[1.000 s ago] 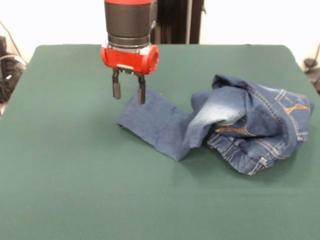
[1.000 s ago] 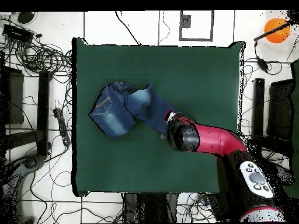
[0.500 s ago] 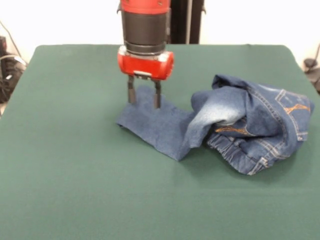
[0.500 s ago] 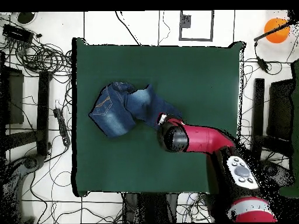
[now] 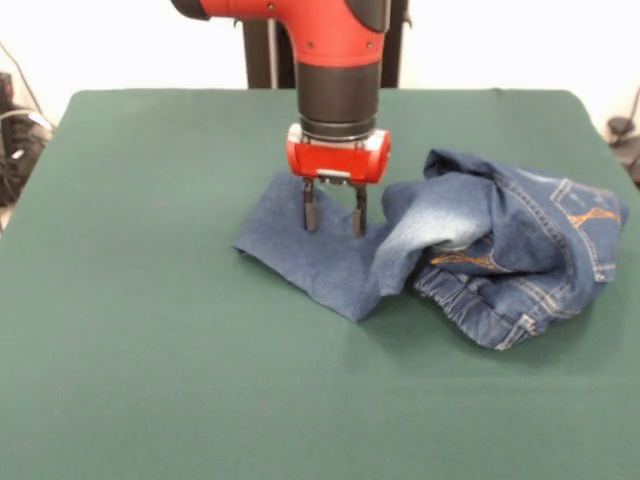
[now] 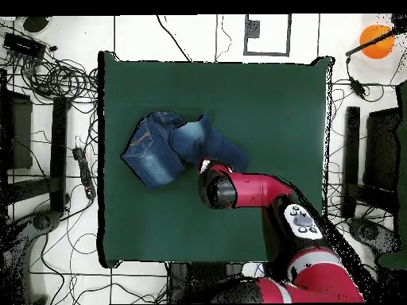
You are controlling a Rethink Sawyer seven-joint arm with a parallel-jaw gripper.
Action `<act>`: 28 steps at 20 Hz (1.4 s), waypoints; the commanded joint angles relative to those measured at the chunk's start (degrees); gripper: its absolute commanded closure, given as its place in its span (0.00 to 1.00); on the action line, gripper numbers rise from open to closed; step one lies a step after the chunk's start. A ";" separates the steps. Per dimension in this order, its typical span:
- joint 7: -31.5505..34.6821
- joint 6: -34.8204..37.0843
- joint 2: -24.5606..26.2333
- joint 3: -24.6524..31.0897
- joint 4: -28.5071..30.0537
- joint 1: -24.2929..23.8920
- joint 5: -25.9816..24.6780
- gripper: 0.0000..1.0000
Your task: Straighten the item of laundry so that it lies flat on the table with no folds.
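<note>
The red and black robot arm's claw [image 5: 333, 218] now hangs directly over the flat leg of the crumpled blue denim jeans with orange stitching [image 5: 470, 255], its two dark fingers [image 5: 310, 212] spread apart with nothing between them, tips just above or barely touching the cloth. A second ago the claw stood off the leg's far corner, at the end of the leg farthest from the bunched waist; half a second ago it was over the leg's edge; it has since travelled along the leg toward the bunched waist and come lower. The jeans themselves have not shifted: one leg lies spread on the large dark green felt-covered worktop [image 5: 150, 380], the rest heaped in folds beside it, a faded light patch on top. From above, the arm's head [image 6: 216, 189] covers the leg's inner part, next to the heap [image 6: 159, 151].
</note>
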 commanded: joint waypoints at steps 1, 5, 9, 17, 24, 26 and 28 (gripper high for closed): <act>1.02 -1.57 0.88 7.65 2.33 -3.88 -2.42 0.00; -1.02 3.39 -5.45 10.95 6.75 -7.54 -1.95 0.00; -2.98 8.25 -9.76 13.68 9.10 -10.53 -1.06 0.00; -1.63 14.45 -15.90 14.54 10.61 -9.96 1.52 0.00; 2.04 4.75 -8.65 10.63 8.55 -7.84 -3.10 0.00; 2.22 3.17 -7.17 9.58 8.38 -7.72 -3.97 0.00; 2.83 1.25 -6.30 8.47 8.37 -7.01 -4.62 0.00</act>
